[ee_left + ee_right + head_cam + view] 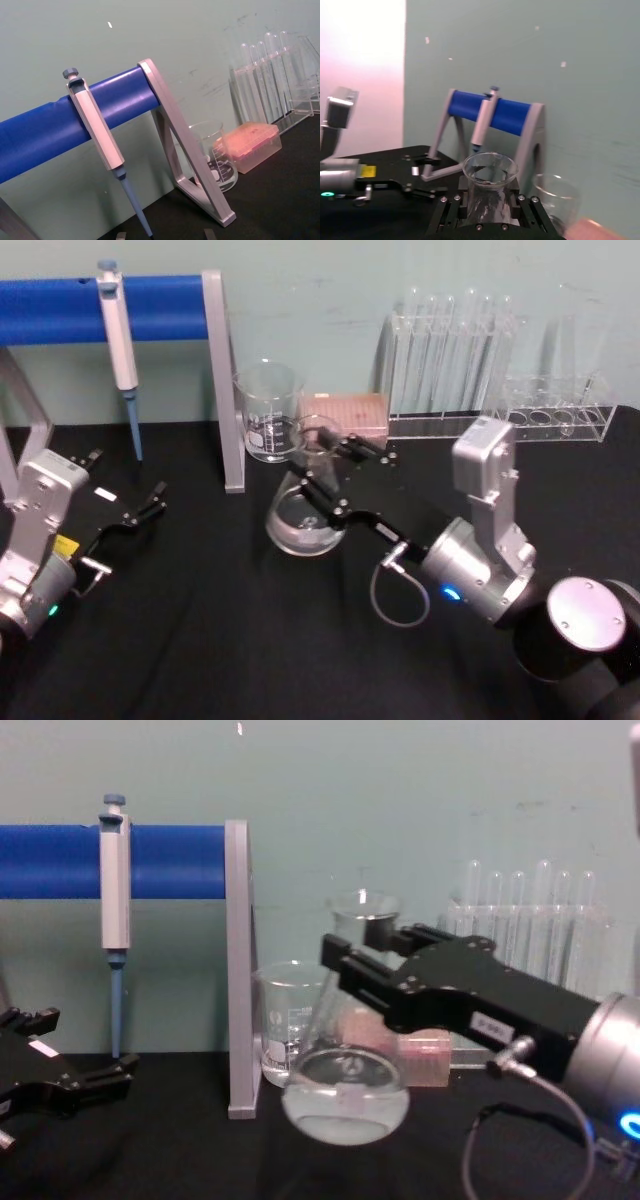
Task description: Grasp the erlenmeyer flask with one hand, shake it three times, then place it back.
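Left gripper (152, 502): parked low at the left of the desk (220, 630), fingers spread, holding nothing.
Erlenmeyer flask (303, 512): tilted, apparently lifted, just in front of the beaker (268, 412).
Right gripper (335, 473): reaches in from the right, fingers clamped on the flask's neck.
Our shake: we want a firm clamp and short swings, clear of beaker and stand post (226, 390).

On my feed the black table (200, 640) carries a grey pipette stand (225, 380), a glass beaker (268, 415), a pink box (350, 412) and a clear test-tube rack (450, 380)
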Robot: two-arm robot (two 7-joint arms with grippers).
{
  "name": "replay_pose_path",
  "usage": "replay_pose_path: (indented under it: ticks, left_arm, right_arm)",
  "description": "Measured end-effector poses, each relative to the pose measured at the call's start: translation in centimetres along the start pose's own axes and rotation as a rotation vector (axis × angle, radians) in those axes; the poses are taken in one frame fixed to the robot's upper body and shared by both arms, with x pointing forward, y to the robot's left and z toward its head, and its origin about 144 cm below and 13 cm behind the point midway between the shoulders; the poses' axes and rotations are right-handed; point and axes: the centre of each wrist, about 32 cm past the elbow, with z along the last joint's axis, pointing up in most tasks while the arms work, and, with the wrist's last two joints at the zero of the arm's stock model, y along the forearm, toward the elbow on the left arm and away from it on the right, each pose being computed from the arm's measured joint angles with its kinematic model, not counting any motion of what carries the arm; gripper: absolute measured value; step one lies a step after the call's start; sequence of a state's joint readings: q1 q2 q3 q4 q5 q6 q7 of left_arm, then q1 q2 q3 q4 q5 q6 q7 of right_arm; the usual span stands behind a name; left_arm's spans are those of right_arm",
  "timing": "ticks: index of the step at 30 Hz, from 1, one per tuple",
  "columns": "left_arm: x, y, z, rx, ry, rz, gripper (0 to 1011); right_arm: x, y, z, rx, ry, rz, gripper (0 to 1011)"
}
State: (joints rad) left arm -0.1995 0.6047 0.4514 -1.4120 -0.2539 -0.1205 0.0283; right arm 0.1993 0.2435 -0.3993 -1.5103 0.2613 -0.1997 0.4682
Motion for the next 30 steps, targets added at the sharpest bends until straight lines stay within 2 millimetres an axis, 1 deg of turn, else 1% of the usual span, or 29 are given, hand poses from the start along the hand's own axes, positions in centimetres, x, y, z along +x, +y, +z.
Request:
replay_pose_path:
  ticks: [9,30]
  left_arm:
    - [0.0,0.0,0.0,0.000,0.000,0.000,1001]
    - [0.0,0.0,0.0,0.000,0.000,0.000,1001]
  right_arm:
    - [-0.7,1.3,-0.3,-0.002,0.017,0.073,449]
    - [-0.8,1.7,-0.4,-0.018,0.027,0.112,450]
